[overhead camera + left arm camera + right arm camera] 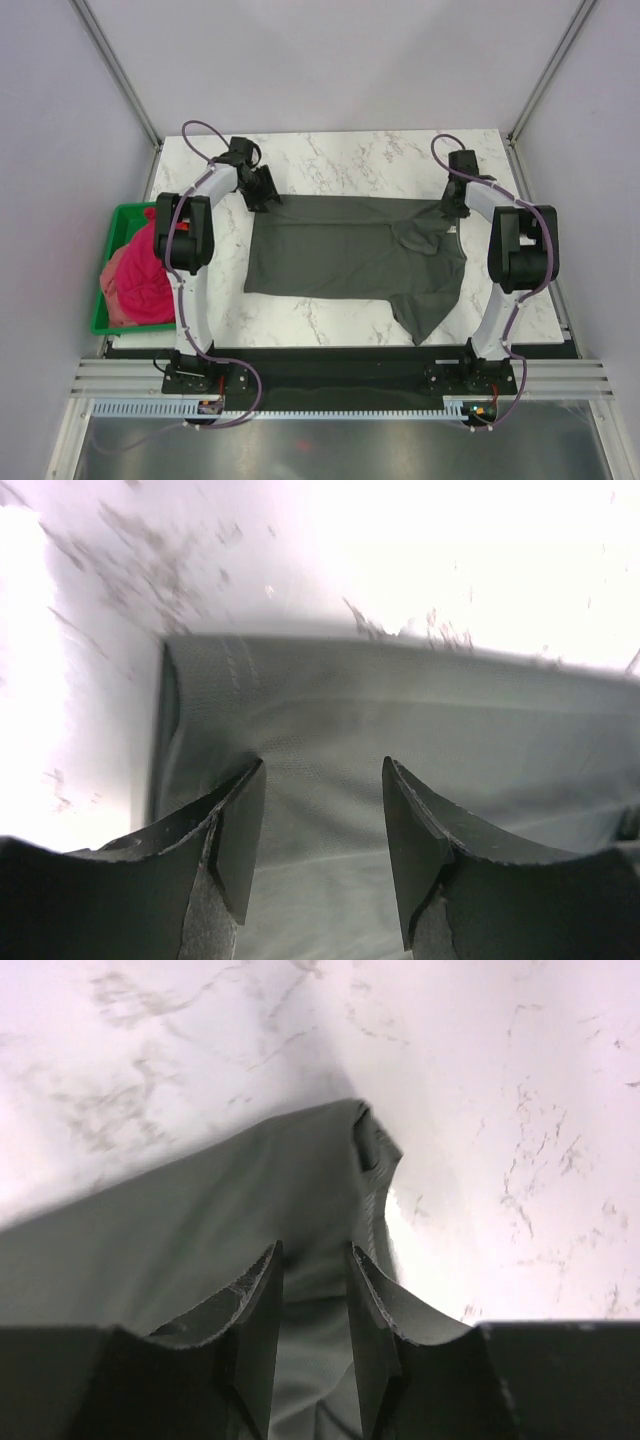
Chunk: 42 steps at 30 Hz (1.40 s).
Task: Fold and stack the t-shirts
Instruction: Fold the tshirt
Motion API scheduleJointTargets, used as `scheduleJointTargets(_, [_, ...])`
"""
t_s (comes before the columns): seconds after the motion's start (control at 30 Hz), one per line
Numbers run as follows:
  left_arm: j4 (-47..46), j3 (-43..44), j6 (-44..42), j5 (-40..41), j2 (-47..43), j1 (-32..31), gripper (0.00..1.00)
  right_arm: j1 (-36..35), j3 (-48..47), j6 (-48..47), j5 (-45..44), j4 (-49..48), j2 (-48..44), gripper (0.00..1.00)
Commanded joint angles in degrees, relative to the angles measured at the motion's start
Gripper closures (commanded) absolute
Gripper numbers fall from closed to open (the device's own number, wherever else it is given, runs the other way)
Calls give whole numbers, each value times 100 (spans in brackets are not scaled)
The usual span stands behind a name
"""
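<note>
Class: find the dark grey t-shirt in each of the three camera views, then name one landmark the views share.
Top external: dark charcoal grey cloth t-shirt spread mid-table.
Left wrist: the shirt fills the lower frame, its corner at upper left.
Right wrist: the shirt runs from lower left to a corner at centre.
Shared landmark: white marbled tabletop.

The right gripper hangs with jaws slightly parted over the charcoal grey t-shirt; the cloth's folded corner lies on the white marble table.
</note>
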<state>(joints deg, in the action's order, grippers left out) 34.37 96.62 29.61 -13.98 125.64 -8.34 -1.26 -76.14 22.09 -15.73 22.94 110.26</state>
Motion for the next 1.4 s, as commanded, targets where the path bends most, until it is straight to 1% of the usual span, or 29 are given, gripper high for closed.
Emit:
scheduleJointTargets(0.0, [-36, 269, -78, 615, 206, -1, 42, 273, 2, 77, -53, -536, 276, 61])
scheduleJointTargets(0.07, [-36, 366, -69, 835, 302, 8, 42, 468, 73, 33, -18, -781, 435, 61])
scheduleJointTargets(0.17, [-36, 664, -69, 923, 530, 8, 42, 556, -32, -143, 61, -1098, 716, 61])
scheduleJointTargets(0.37, [-44, 1332, -7, 879, 865, 8, 42, 591, -910, -398, 157, -1108, 1313, 61])
scheduleJointTargets(0.47, [-36, 1657, -16, 687, 927, -1, 41, 591, -1438, -538, 384, -1028, 1542, 61])
scheduleJointTargets(0.5, [-36, 1719, -16, 503, 901, 8, 41, 591, -1561, -556, 482, -993, 1577, 61])
scheduleJointTargets(0.57, [-27, 1773, -60, 318, 778, -1, 41, 591, -1886, -556, 597, -827, 1613, 61])
scheduleJointTargets(0.63, [8, 1703, -69, 255, 383, 8, 40, 565, -2027, -460, 448, -467, 1368, 61])
scheduleJointTargets(0.67, [43, 1572, -60, 290, 225, -1, 40, 565, -2036, -225, 352, -300, 1236, 60])
scheduleJointTargets(0.7, [61, 1484, -51, 421, -177, -1, 39, 565, -2037, -118, 229, 32, 1078, 60])
scheduleJointTargets(0.73, [78, 1378, -17, 509, -372, -1, 39, 565, -2010, 5, 228, 209, 755, 59])
scheduleJointTargets(0.77, [96, 1134, 71, 588, -609, -1, 37, 565, -1975, 354, 237, 402, 586, 59])
scheduleJointTargets(0.8, [114, 966, 141, 676, -1038, -1, 37, 565, -1853, 558, 211, 839, 237, 58])
scheduleJointTargets(0.83, [122, 790, 203, 703, -1277, 8, 37, 565, -1748, 891, 141, 1105, 50, 58])
scheduleJointTargets(0.87, [123, 379, 343, 643, -1697, -1, 37, 556, -1355, 1477, 27, 1551, -395, 58])
scheduleJointTargets(0.9, [123, 158, 379, 572, -1701, -1, 37, 539, -1073, 1718, 26, 1651, -652, 58])
scheduleJointTargets(0.93, [123, -45, 405, 502, -2101, -10, 38, 530, -774, 1877, 69, 1705, -933, 58])
scheduleJointTargets(0.97, [114, -464, 449, 432, -2271, -19, 39, 521, -475, 2061, 78, 1775, -1197, 57])
scheduleJointTargets(1.0, [114, -695, 458, 370, -2481, -54, 41, 521, -202, 2541, 61, 1984, -1478, 57])
scheduleJointTargets(1.03, [114, -906, 467, 387, -2797, -71, 41, 512, 375, 2729, 209, 2065, -2038, 57])
scheduleJointTargets(1.07, [105, -1326, 450, 422, -2983, -132, 41, 504, 685, 2914, 332, 2083, -2322, 56])
scheduleJointTargets(1.1, [96, -1521, 424, 483, -3132, -150, 41, 417, 1254, 3159, 464, 2109, -2855, 56])
scheduleJointTargets(1.17, [114, -1986, 266, 466, -3466, -159, 41, 267, 1749, 3415, 623, 2327, -3316, 57])
scheduleJointTargets(1.2, [114, -2111, 204, 344, -3546, -159, 41, 23, 2143, 3564, 580, 2442, -3683, 57])
scheduleJointTargets(1.27, [123, -2505, 133, 151, -3748, -151, 42, -251, 2523, 3960, 492, 2575, -3984, 56])
scheduleJointTargets(1.3, [114, -2647, 194, 54, -3958, -159, 42, -487, 2899, 4127, 518, 2688, -4203, 56])
scheduleJointTargets(1.37, [96, -3094, 422, -61, -4144, -151, 42, -761, 3261, 4539, 684, 2690, -4363, 56])
